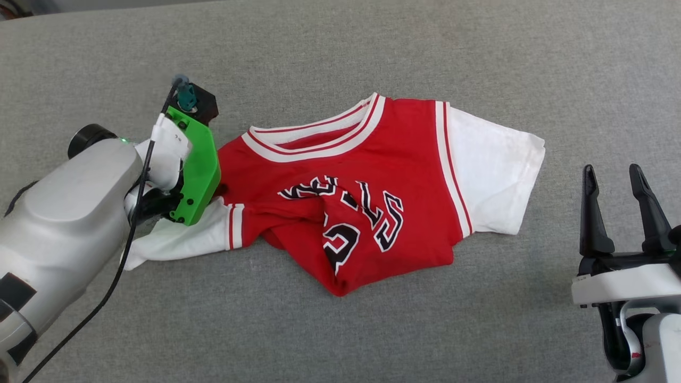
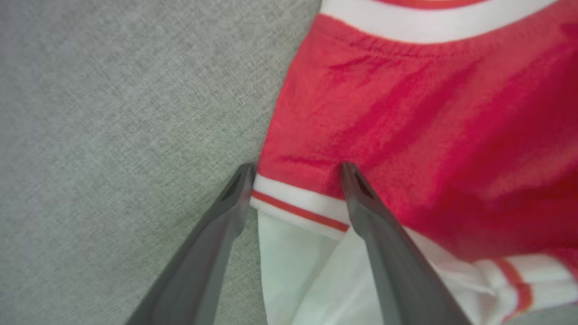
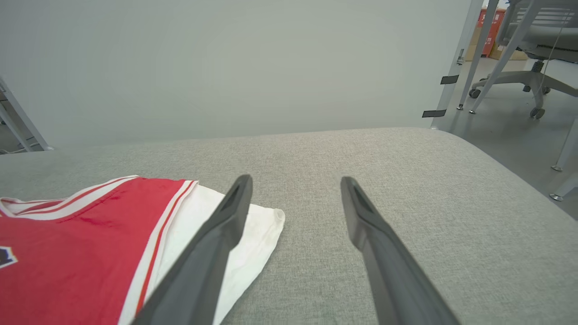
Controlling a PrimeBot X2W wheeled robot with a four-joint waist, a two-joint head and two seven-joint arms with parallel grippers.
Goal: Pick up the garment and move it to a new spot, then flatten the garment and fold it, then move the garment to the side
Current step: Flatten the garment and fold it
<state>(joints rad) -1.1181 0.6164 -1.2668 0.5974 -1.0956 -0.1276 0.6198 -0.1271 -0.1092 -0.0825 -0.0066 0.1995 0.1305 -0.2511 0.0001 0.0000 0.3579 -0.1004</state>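
A grey woven fabric surface (image 3: 406, 180) with a rounded far edge spreads wide under soft, even light. Behind it stands a plain pale grey wall panel (image 3: 226, 67), ending at a pale post (image 3: 457, 63) with black strips. Beyond the post, a smooth grey floor (image 3: 510, 131) holds a wheeled office chair (image 3: 542, 34) and something red (image 3: 490, 27) further back.

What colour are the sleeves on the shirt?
White. The sleeves stick out from the red garment; the head view shows them best.
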